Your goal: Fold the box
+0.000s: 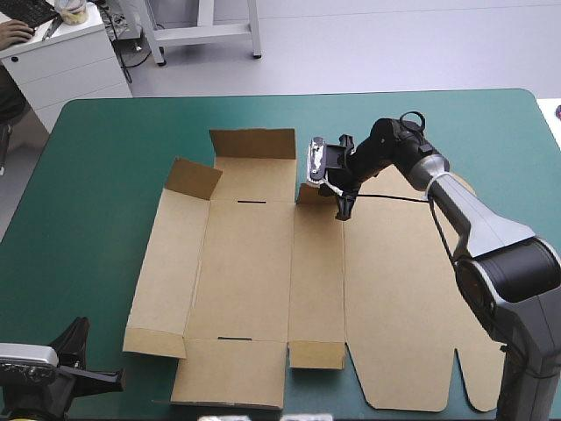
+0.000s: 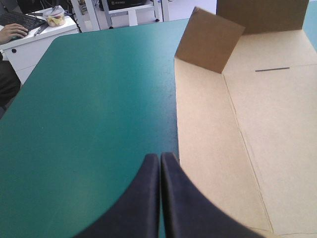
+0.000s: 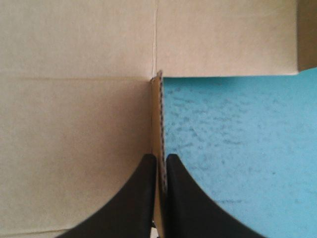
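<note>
brown cardboard box: cut sheet, mostly flat, mid teal-green tabletop. Its long lid panel with rounded tabs is spread toward the tabletop's right edge

far side of the box: wide brown back panel stands up. The small brown corner flap just left of it is also raised and tilted. Thin dark slit in the base, right in front of the back panel. Near-side flaps lie flat, incl. the small near flap

right claw: black fingers clenched on a small upright flap at the box's far edge, right of the back panel. The corrugated board edge runs straight between the fingertips, with brown board on one side and bare tabletop on the other

left claw: fingers pressed together into a point, gripping nothing. It sits at the near-left corner of the tabletop, over bare cover, just beside the box's left edge; it doesn't touch the cover
</note>
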{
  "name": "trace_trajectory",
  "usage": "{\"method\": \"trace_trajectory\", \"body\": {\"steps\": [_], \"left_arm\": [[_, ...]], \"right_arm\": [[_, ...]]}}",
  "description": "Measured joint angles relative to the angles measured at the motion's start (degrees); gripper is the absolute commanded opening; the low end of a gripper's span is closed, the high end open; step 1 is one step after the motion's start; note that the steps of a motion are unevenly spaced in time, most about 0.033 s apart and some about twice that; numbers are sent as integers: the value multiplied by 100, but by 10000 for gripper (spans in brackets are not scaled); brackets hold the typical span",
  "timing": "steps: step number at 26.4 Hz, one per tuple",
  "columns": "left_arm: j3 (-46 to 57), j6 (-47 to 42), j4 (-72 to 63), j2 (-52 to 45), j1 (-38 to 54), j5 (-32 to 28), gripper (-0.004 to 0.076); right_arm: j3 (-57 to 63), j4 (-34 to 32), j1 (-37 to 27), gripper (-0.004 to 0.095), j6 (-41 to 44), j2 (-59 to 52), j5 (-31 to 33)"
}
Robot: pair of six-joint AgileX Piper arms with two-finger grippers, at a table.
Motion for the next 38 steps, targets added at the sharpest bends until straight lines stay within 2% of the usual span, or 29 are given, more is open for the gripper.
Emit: {"method": "trace_trajectory", "body": {"steps": [4,6,7,11,14,17,20,21,24,30,32,35,38], "left_arm": [[0,0,0,0,0,-1,-10],[0,0,0,0,0,-1,-10],[0,0,0,0,0,-1,-10],[0,0,0,0,0,-1,-10],[0,0,0,0,0,-1,-10],[0,0,0,0,0,-1,-10],[0,0,0,0,0,-1,-10],[0,0,0,0,0,-1,-10],[0,0,0,0,0,-1,-10],[0,0,0,0,0,-1,-10],[0,0,0,0,0,-1,-4],[0,0,0,0,0,-1,127],[0,0,0,0,0,-1,386]], "right_arm": [[-7,89,0,761,203,11,-31],[-46,96,0,882,410,11,-33],[-70,96,0,908,537,11,-24],[-375,96,0,899,1041,5,239],[-636,10,5,856,1610,-60,472],[-915,-391,5,734,2595,-200,601],[-1176,-1131,5,468,3738,-366,758],[-1231,-1420,5,323,4082,-404,828],[-1351,-2117,5,-17,5299,-534,1099],[-1372,-2940,-1,-1,7239,-848,1624],[-1337,-3106,-1,-1,7546,-1016,1678],[-833,-3203,-1,-1,7715,-1623,1682],[158,-3236,-1,-1,7834,-2505,1482]]}}
